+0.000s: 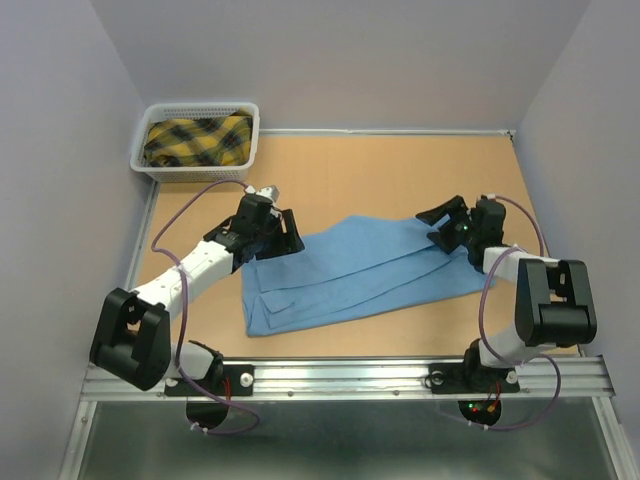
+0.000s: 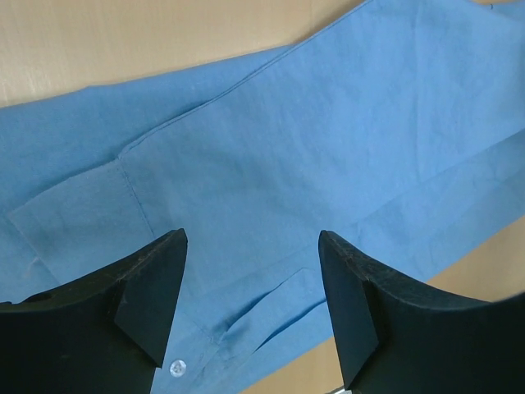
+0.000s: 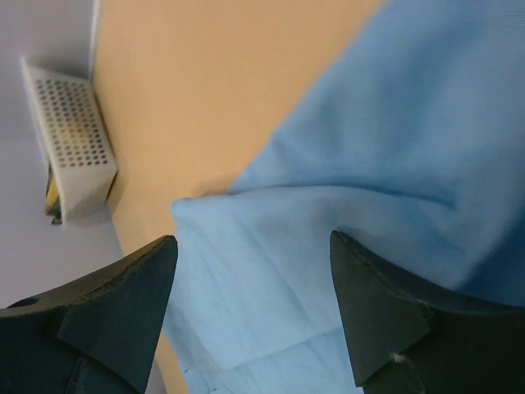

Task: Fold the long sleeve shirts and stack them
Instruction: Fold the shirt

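basket (image 1: 190,172) at the far left corner of the table (image 1: 380,170), with a yellow plaid cloth (image 1: 200,140) bundled inside; whether that is another shirt waiting its turn, i cannot tell

left gripper (image 2: 250,242) hangs over the left end of the blue shirt (image 1: 350,275), fingers spread, nothing pinched between them; below it lie a cuff edge and a small button (image 2: 177,366)

the shirt lies mid-table as a long slanting band, low at the left and rising to the right, several layers lapped along its length, sleeves seemingly tucked in, edges fairly flat

right gripper (image 3: 253,238) sits at the right end, fingers also spread and holding nothing, above a turned-over corner of the cloth

judging by this: the lengthwise folds look done, so roughly the first half of folding this one shirt; the band is not yet folded across into a compact packet, and no stack shows anywhere on the table, so the crosswise fold, the placing, and any further shirts are all left
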`<action>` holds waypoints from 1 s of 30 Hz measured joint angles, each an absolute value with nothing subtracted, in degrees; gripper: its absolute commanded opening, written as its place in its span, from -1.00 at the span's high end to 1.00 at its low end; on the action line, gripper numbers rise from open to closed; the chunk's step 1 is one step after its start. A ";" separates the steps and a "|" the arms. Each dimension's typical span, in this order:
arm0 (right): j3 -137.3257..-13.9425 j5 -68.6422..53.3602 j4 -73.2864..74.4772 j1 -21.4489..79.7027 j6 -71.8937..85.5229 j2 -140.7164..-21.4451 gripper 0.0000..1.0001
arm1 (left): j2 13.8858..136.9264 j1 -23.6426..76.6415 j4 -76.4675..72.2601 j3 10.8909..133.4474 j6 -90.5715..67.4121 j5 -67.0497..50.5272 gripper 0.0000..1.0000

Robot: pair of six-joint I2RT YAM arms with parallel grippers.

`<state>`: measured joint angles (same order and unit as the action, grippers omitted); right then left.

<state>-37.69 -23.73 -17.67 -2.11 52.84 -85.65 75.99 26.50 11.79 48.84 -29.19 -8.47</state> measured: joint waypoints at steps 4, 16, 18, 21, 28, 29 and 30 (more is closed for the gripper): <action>-30.44 -23.51 -22.09 -7.49 55.96 -88.66 -0.59 | 75.92 26.50 9.39 47.09 -30.02 -7.75 -0.52; -25.82 -30.15 -30.33 -17.30 55.51 -88.49 -0.56 | 75.90 24.91 5.69 45.74 -32.12 -2.63 -0.50; -26.24 -30.48 -27.66 -17.37 53.95 -85.95 -0.56 | 75.90 23.49 5.19 45.74 -32.34 -1.50 -0.50; -29.34 -31.38 -24.16 -17.37 51.96 -82.78 -0.56 | 76.07 22.00 4.21 45.80 -32.53 -0.51 -0.49; -36.51 -33.19 -26.35 -17.52 52.82 -85.58 -0.56 | 81.91 19.86 0.89 46.89 -33.56 -0.14 -0.43; -36.60 -33.23 -26.85 -17.54 53.17 -86.78 -0.56 | 82.67 19.57 0.75 46.89 -33.76 -0.16 -0.43; -36.60 -33.19 -27.24 -17.56 53.45 -88.44 -0.56 | 83.55 19.22 0.67 46.89 -34.04 -0.25 -0.44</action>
